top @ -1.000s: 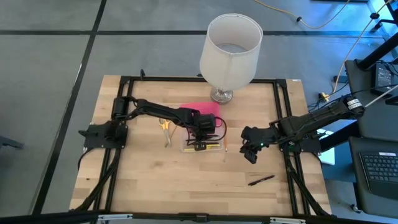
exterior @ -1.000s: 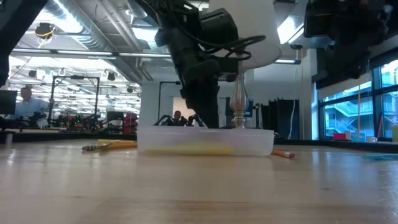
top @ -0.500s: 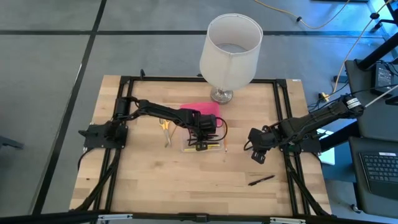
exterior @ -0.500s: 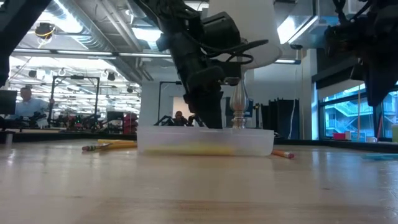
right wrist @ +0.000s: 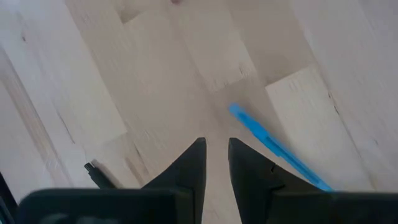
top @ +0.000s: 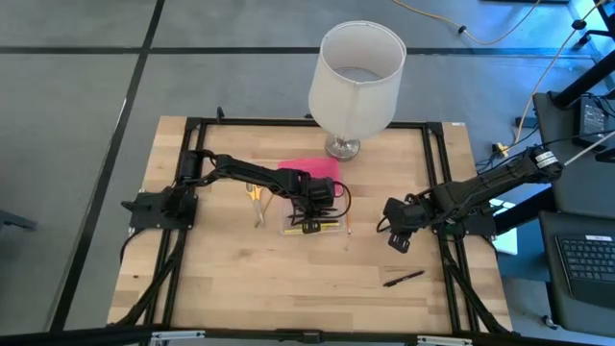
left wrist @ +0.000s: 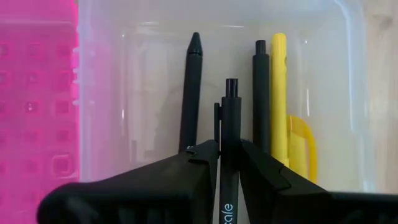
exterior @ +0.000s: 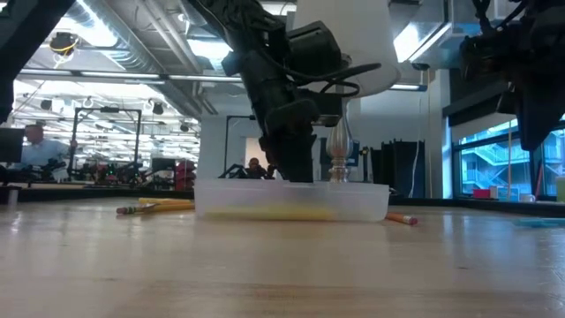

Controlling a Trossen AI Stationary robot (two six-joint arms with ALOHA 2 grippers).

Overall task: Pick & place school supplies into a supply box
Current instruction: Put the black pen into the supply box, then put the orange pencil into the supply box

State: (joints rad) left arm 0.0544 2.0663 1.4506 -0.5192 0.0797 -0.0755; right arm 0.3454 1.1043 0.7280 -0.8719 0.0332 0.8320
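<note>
left fingers: the left gripper [left wrist: 229, 163] is hanging right over the flat clear plastic supply box with the pink lid [left wrist: 37, 93], nearly closed and pinching a slim black plastic pen [left wrist: 230, 143] by its barrel

pen direction: its long axis is running straight out ahead of the fingers, clicker end pointing away, lying parallel to the other black pens [left wrist: 189, 87] and the yellow one [left wrist: 278, 93] already sitting in the box just beyond the fingertips

handling: I'm guessing it's light, stiff and a bit slick, so a mid-barrel grip seems the safe spot

right fingers: the right gripper [right wrist: 216, 155] is hovering above bare tabletop [right wrist: 155, 74], open only a crack and holding nothing, with a blue pen [right wrist: 280, 149] lying just ahead of them

leftovers: a black pen [top: 404, 279] is lying well apart from both sets of fingers
</note>
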